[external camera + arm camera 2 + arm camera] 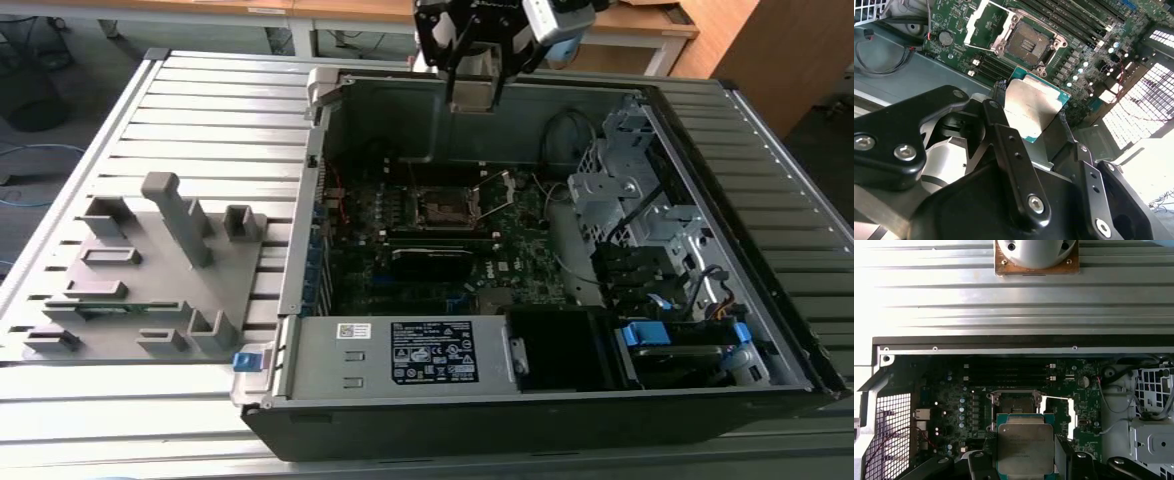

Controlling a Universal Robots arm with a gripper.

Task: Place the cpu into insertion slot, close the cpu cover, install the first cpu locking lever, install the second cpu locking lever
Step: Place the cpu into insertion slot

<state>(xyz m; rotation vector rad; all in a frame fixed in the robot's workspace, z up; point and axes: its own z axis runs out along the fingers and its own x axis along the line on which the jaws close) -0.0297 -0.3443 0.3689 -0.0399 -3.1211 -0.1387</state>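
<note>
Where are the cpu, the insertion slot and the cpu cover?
cpu (1025, 447), first wrist view, middle of its metal top.
insertion slot (1026, 44), second wrist view, dark contact field.
cpu cover (973, 25), second wrist view, silver frame bar.

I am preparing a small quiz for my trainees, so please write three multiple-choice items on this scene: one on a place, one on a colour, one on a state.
1. Where is the cpu? A on the grey tray; B on the table; C in the pincer, above the board.
2. The cpu's top is: A grey-silver; B red; C blue.
3. At the insertion slot, the cpu cover is: A shut; B swung open; C missing.
Answers: C, the pincer clamps its edges; A, the metal top looks dull silver; B, the frame stands off the bare slot.
</note>
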